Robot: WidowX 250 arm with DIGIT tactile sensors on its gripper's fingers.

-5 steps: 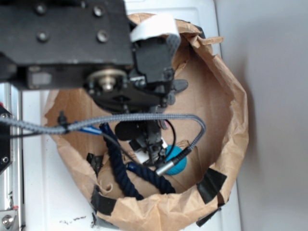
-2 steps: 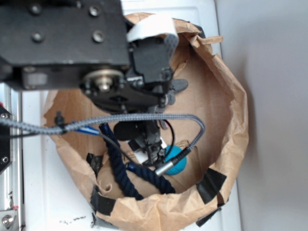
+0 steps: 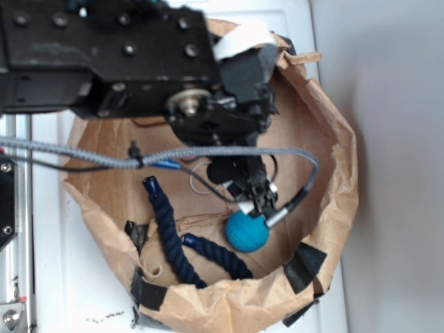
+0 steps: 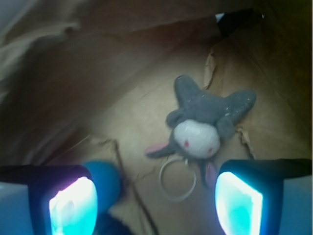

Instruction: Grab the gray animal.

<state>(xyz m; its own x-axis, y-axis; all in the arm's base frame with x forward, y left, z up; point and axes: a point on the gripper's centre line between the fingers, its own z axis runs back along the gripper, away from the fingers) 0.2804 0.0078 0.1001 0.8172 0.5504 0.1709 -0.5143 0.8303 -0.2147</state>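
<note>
- Claw (image 4: 156,200) stands released: in the wrist view its two glowing pads (image 4: 72,205) sit wide apart at the bottom corners, with nothing between them.
- Over the last second the arm (image 3: 104,62) has swung rightward across the brown paper bag (image 3: 333,173), and the claw (image 3: 255,201) has shifted from above the navy rope (image 3: 166,236) to a spot just up and right of the teal ball (image 3: 247,231).
- That move uncovered the ball, which a second ago was half hidden behind the fingers and the cable plug.
- Gray animal (image 4: 203,122) now lies squarely ahead of the wrist camera on the bag's floor, cream face toward the claw, pink-lined ears splayed to either side, legs pointing away.
- Its thin white ring (image 4: 177,180) lies flat on the paper, nearer the claw than the body.
- From outside, the toy itself is hidden under the wrist; only the ring (image 3: 203,177) peeks out to the left.
- Teal ball (image 4: 105,178) shows beside the left pad, close enough that a careless descent could catch it.
- My reading: the sideways shift has served to line up on the toy; the approach looks nearly finished, and what remains is a drop forward over the body before closing.
- Rope and ball both lie apart from the toy.
</note>
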